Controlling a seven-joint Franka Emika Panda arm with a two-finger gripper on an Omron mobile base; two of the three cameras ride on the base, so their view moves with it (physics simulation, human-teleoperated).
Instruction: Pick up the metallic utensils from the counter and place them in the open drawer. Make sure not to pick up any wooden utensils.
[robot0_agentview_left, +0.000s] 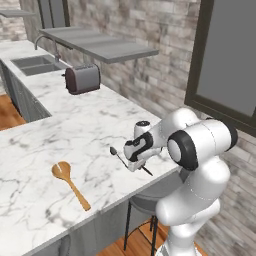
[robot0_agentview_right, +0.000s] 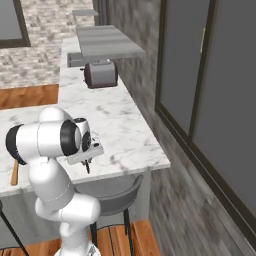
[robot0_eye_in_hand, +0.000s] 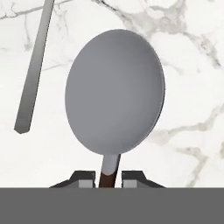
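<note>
The gripper (robot0_eye_in_hand: 109, 180) has its two fingers open around the neck of the metal spoon (robot0_eye_in_hand: 114, 92), one dark tip on either side of the stem just below the round bowl, so it is not clamped on the spoon; the hold would be narrow and sit at one end of a long thin piece, so my worry is that the spoon pivots between the tips or slides out once it is lifted, its far end swinging down under its own weight; a second risk is the knife blade (robot0_eye_in_hand: 34, 65), lying just beside the spoon on the marble, which a dragging spoon could nudge; in the hand view the spoon's long axis runs along the gripper's line, bowl away from the hand and stem back between the fingers; in the left base view the spoon (robot0_agentview_left: 116, 152) lies on the counter (robot0_agentview_left: 75, 130) near its front edge, bowl toward the back left, handle toward the front right under the hand; the wooden spatula (robot0_agentview_left: 70, 184) lies well apart to the left and should be left alone; the open drawer is not something I can place from here.
</note>
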